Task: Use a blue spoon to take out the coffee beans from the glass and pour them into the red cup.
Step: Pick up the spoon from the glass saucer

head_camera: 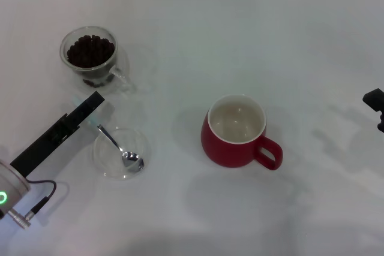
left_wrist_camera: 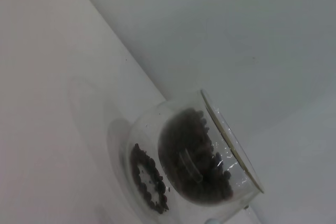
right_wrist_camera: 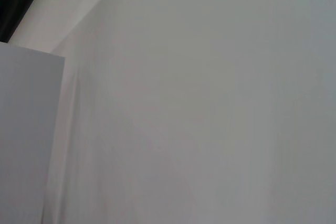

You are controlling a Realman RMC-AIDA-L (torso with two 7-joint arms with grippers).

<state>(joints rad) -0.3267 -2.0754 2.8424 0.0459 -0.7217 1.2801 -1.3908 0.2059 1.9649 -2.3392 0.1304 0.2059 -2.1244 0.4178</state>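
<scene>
The glass [head_camera: 90,55] stands at the far left, filled with dark coffee beans [head_camera: 90,51]. In the left wrist view the glass [left_wrist_camera: 231,145] and its coffee beans [left_wrist_camera: 189,161] fill the lower middle. The blue spoon [head_camera: 123,151] lies with its metal bowl in a flat clear saucer [head_camera: 103,161], its thin neck running up toward my left gripper [head_camera: 91,104]. That gripper sits low over the spoon's handle end, just in front of the glass. The red cup [head_camera: 237,131] stands upright in the middle, its inside empty and its handle to the right. My right gripper [head_camera: 374,104] is at the right edge.
The white table [head_camera: 192,16] runs in all directions around the cup. My left arm [head_camera: 36,148] reaches in from the lower left corner. The right wrist view holds only pale walls, a grey panel and a black corner.
</scene>
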